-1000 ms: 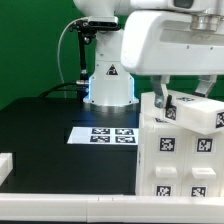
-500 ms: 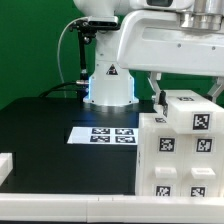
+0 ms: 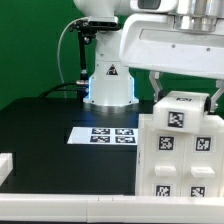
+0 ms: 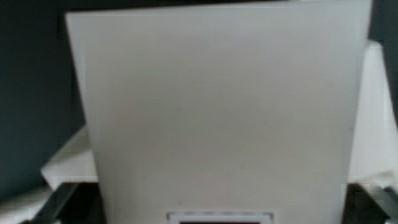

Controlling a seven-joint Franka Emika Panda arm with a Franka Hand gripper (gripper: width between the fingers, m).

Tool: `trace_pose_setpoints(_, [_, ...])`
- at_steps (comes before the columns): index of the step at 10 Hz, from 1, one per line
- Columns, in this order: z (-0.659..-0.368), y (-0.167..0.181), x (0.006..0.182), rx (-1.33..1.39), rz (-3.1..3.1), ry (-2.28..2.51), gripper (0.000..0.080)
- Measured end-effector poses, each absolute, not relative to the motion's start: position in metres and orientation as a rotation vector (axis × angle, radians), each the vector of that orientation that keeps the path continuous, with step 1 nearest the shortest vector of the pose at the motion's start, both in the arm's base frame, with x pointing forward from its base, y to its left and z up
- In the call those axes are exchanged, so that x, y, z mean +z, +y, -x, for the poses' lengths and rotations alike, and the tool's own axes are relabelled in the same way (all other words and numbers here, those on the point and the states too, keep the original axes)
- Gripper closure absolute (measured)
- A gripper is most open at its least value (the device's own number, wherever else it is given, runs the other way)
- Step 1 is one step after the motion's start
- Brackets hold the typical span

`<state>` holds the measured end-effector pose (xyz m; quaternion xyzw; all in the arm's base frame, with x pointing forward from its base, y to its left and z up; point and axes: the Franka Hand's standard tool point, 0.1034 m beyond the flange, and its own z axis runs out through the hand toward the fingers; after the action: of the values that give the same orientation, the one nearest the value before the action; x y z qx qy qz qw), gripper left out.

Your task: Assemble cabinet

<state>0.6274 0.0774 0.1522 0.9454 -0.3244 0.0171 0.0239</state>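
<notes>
So the cabinet (image 3: pixel 178 160) sits on the black table (image 3: pixel 40 140) at the exterior view's right, right up at the front edge, tags all over its faces. I can't see into its compartments from either camera, so no idea what's inside them. Sitting on top of it is a smaller white tagged block (image 3: pixel 180 108), and my gripper (image 3: pixel 182 98) straddles that block with one of the fingers (image 3: pixel 156 97) on each side, set wide and holding it. The wrist view is just a big pale flat face filling the frame, not much else to read there.

Compared to a second ago, the block was tilted and sticking out toward the exterior view's right; now it's squared up and facing the camera.

The marker board (image 3: pixel 103 134) lies flat mid-table, right up beside the cabinet.
</notes>
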Motion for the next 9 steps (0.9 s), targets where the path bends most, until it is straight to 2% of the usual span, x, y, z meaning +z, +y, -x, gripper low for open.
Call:
trace_pose_setpoints(6, [-0.6273,0.0837,0.1528,0.038,-2.669,-1.636,0.0245])
trace_pose_setpoints(9, [-0.6262,0.0849,0.1527,-0.018,-2.286,-2.181,0.0245])
